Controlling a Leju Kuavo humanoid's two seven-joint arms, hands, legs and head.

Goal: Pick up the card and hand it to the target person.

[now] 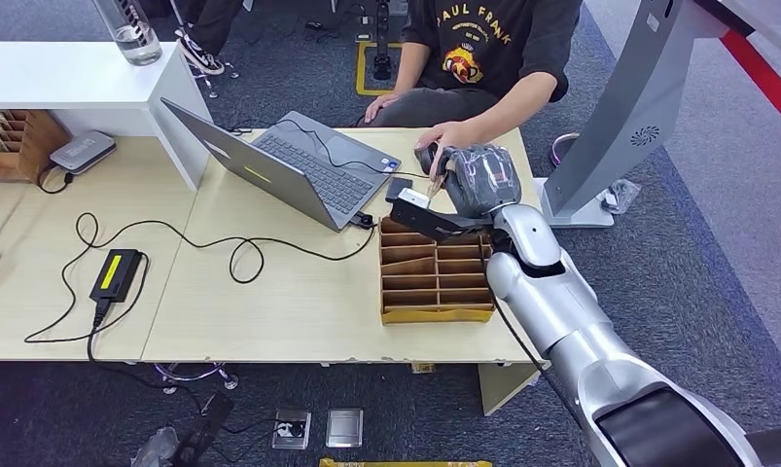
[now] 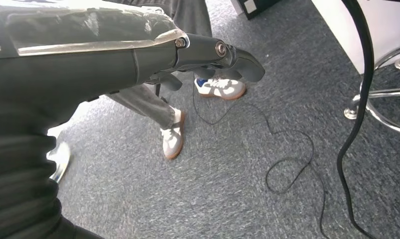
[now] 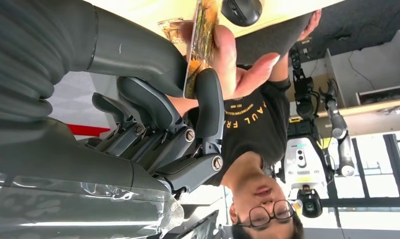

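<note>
Far left edge of the tabletop (image 1: 269,311): a wooden rack (image 1: 12,146) under a white shelf (image 1: 65,78); contents too small to tell. A bottle (image 1: 128,29) stands on the shelf. A small grey box (image 1: 83,151) sits just beside the rack. A black power brick (image 1: 116,274) lies near the front left, its cable (image 1: 240,248) looping across the middle towards the laptop (image 1: 289,161), which is open at the back edge.

Right of the laptop, a wooden divided organizer (image 1: 435,272) runs from mid-table to the front edge; its slots look bare from the head view. Bare tabletop between cable loop and organizer.

Right hand (image 1: 479,180) hovers over the organizer's back end, near the back right corner. Right wrist view: thumb and one finger pinch the card (image 3: 200,45) on edge, other fingers curled behind. The person's hand (image 3: 237,59) touches the card's far side; a black mouse (image 3: 241,10) lies just beyond. The person (image 1: 483,49) sits behind the back edge.

Grey stand (image 1: 620,117) on the floor just off the right edge.

Left hand (image 2: 207,55) hangs over carpet, fingers curled in, holding nothing.
</note>
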